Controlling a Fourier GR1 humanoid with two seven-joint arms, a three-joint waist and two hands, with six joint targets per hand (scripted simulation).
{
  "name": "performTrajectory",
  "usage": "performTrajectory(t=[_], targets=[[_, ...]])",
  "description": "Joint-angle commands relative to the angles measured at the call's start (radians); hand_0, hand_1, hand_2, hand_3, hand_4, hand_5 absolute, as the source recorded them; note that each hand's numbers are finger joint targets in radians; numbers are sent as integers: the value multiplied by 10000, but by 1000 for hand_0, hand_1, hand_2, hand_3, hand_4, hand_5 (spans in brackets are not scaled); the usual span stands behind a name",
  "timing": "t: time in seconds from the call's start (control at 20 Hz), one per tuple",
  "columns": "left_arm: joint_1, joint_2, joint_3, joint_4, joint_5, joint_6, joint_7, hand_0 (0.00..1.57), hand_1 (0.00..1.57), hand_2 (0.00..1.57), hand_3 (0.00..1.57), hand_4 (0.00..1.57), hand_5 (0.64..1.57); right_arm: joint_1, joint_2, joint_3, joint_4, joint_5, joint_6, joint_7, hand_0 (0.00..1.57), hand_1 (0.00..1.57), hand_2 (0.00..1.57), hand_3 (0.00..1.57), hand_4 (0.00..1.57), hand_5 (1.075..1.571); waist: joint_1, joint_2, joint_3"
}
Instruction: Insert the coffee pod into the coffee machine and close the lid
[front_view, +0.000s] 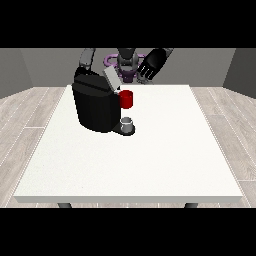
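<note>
The black coffee machine stands on the white table, towards the view's left and nearer the robot than the camera, with its grey lid tilted up and open. A red thing at the machine sits at its front, and below that a small grey thing rests on the machine's base plate; it may be the coffee pod, but I cannot tell that for certain. The hand at the view's right hangs raised above the far edge of the table, fingers spread and relaxed, grasping nothing. The hand at the view's left is hidden behind the machine, so I cannot tell whether it is released or clenched; only its arm shows above the machine's top. Judging from the open lid, the closing step is not yet done. To do it well, a hand would best come down on the upper face of the lid, press with flat fingers near the free edge, and follow the lid's swing about its hinge so the machine does not slide on the table. The lid's long axis runs up and towards the view's left, its free end pointing up and away from the camera. The machine's front faces the view's right.
</note>
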Motion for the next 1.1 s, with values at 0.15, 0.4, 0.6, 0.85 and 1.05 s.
performTrajectory(t=[0.15,0.4,0.6,0.85,1.05], targets=[[-1244,85,647,254,263,-148,824,1256,1256,1287,1265,488,1571,-477,-237,-132,-526,-245,367,109,0,0,0,0,0,1571,-749,456,1],[-1837,818,854,576,99,-190,715,1225,1225,1279,1251,482,1571,-1034,-335,-182,-990,16,21,678,0,0,0,0,37,1571,-1027,1013,-1],[-1535,1233,857,675,-49,195,-213,1239,1239,1290,1248,479,1571,-950,-393,-256,-1366,-108,82,571,0,0,0,0,178,1571,-1227,1591,-3],[-2462,1203,886,868,-21,-375,319,1195,1195,1286,1247,487,1571,-1162,-294,-203,-968,55,-58,340,0,0,0,0,0,1571,-1264,1819,0],[-2437,990,736,859,-248,88,215,1175,1175,1242,1216,464,1571,-1510,-380,-456,-802,-25,-154,184,0,0,0,0,100,1571,-1176,2300,1]])
